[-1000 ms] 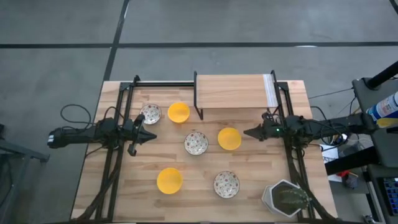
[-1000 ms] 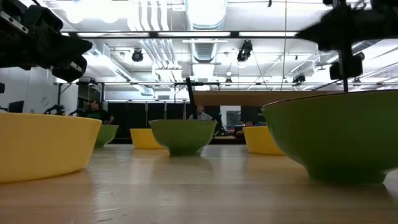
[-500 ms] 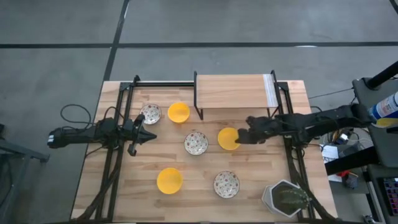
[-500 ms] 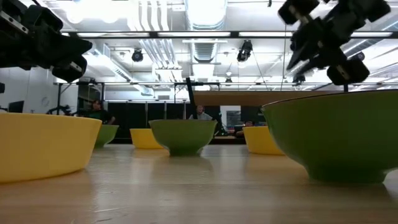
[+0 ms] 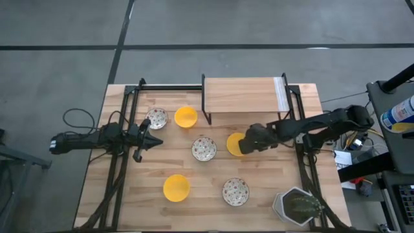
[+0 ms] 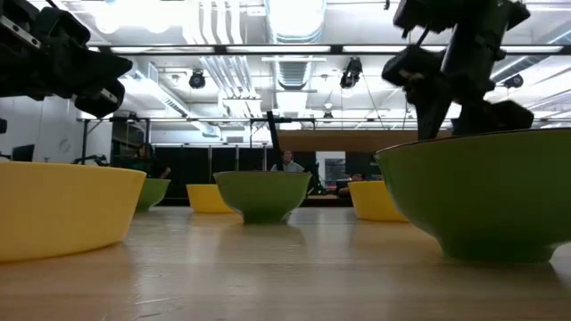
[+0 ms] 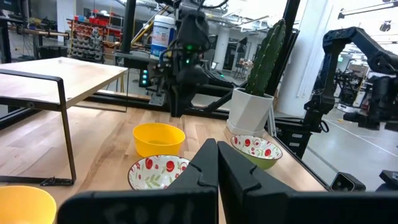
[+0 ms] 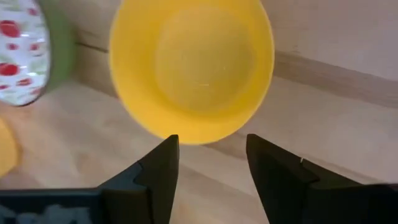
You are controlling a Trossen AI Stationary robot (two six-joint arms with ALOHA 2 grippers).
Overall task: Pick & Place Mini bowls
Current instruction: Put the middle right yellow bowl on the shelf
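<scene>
The right end effector (image 5: pixel 249 144) hangs over the centre-right of the counter (image 5: pixel 194 207) with its two dark fingers (image 8: pixel 158 171) spread apart, straddling the near rim of a plain yellow mini bowl (image 5: pixel 235 144) without visibly touching it; in the right wrist view that bowl (image 8: pixel 191 68) fills the space just ahead of the fingertips and sits upright on the wood. At about 9 o'clock from it, just beside it, stands a speckled white mini bowl (image 5: pixel 204 149), and at about 6 o'clock, near the front edge, another speckled bowl (image 5: pixel 235 191). A second yellow bowl (image 5: pixel 176 187) sits at roughly 8 o'clock from the centre, and toward 11 o'clock a third yellow bowl (image 5: pixel 185 116) stands next to the third speckled bowl (image 5: pixel 156 118). A raised wooden shelf (image 5: pixel 242 94) on a dark frame occupies the 12 o'clock side, and a grey hexagonal pot with a cactus (image 5: pixel 297 206) stands at the 5 o'clock corner. The left end effector (image 5: pixel 154 140) waits at the 9 o'clock side, near the speckled bowl at the far left, its fingers (image 7: pixel 208 168) pressed together and holding nothing. In the low view the bowls' outer walls appear green or yellow, with the right arm (image 6: pixel 455 62) coming down behind the nearest large green one (image 6: pixel 477 192).
</scene>
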